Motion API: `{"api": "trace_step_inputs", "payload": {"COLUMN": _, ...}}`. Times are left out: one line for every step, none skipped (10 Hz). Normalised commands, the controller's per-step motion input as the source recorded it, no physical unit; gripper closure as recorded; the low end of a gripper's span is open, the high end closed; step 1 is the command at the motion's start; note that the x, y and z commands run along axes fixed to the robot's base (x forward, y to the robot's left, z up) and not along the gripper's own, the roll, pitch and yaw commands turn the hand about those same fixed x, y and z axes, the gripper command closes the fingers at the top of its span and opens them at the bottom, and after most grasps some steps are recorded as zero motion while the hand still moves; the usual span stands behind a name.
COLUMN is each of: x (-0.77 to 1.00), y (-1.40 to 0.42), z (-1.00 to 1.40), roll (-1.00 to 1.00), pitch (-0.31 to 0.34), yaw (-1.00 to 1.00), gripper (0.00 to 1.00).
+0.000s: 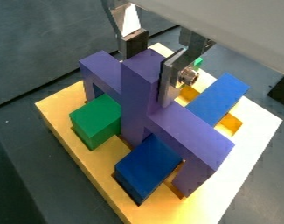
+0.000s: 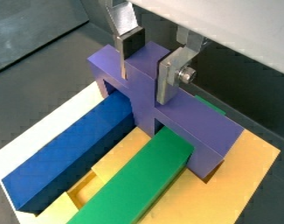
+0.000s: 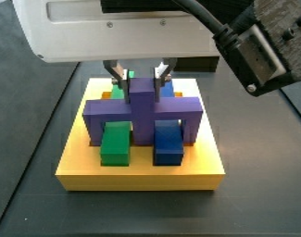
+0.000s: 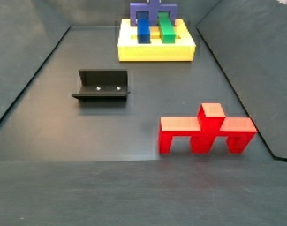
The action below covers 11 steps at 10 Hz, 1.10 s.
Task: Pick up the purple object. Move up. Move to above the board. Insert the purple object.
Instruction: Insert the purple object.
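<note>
The purple object (image 1: 168, 127) (image 2: 144, 96) stands on the yellow board (image 1: 62, 122) (image 2: 255, 175). Its crossbar bridges the green bar (image 2: 138, 179) and the blue bar (image 2: 74, 162), and its legs reach down to the board. My gripper (image 1: 152, 72) (image 2: 145, 74) is right above it, with one finger on each side of the upright stem and no gap showing, so it is shut on the stem. In a side view the purple object (image 3: 140, 106) sits upright in the middle of the board (image 3: 140, 171). The other side view shows the board (image 4: 157, 53) at the far end of the floor.
A red piece (image 4: 207, 132) of similar shape stands on the dark floor, near and to the right. The fixture (image 4: 101, 86) stands mid-floor on the left. Sloping dark walls bound the floor on both sides.
</note>
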Motion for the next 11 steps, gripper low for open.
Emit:
{"api": "trace_step_inputs", "payload": {"x": 0.42, "y": -0.14, "z": -0.28, "roll": 0.33, "pitch": 0.083, "yaw": 0.00, "gripper": 1.00}}
{"api": "trace_step_inputs", "payload": {"x": 0.15, "y": -0.14, "z": -0.33, "roll": 0.28, "pitch": 0.047, "yaw": 0.00, "gripper": 1.00}}
{"api": "trace_step_inputs", "payload": {"x": 0.00, "y": -0.20, "z": -0.26, "roll": 0.10, "pitch": 0.021, "yaw": 0.00, "gripper": 1.00}}
{"api": "trace_step_inputs", "payload": {"x": 0.00, "y": -0.21, "z": -0.25, "roll": 0.02, "pitch": 0.000, "yaw": 0.00, "gripper": 1.00}}
{"api": "trace_step_inputs", "payload": {"x": 0.00, "y": 0.00, "z": -0.47, "roll": 0.02, "pitch": 0.000, "yaw": 0.00, "gripper": 1.00}}
{"api": "trace_step_inputs", "payload": {"x": 0.00, "y": 0.00, "z": -0.31, "roll": 0.00, "pitch": 0.000, "yaw": 0.00, "gripper": 1.00}}
{"api": "trace_step_inputs", "payload": {"x": -0.15, "y": 0.00, "z": -0.15, "roll": -0.03, "pitch": 0.000, "yaw": -0.01, "gripper": 1.00}}
{"api": "trace_step_inputs", "payload": {"x": -0.21, "y": 0.00, "z": -0.07, "roll": -0.06, "pitch": 0.000, "yaw": -0.01, "gripper": 1.00}}
{"api": "trace_step_inputs", "payload": {"x": -0.24, "y": 0.01, "z": 0.00, "roll": -0.10, "pitch": 0.000, "yaw": -0.07, "gripper": 1.00}}
{"api": "trace_step_inputs", "payload": {"x": -0.37, "y": 0.00, "z": 0.02, "roll": -0.11, "pitch": 0.000, "yaw": -0.05, "gripper": 1.00}}
{"api": "trace_step_inputs", "payload": {"x": -0.12, "y": 0.00, "z": 0.00, "roll": -0.04, "pitch": 0.000, "yaw": 0.00, "gripper": 1.00}}
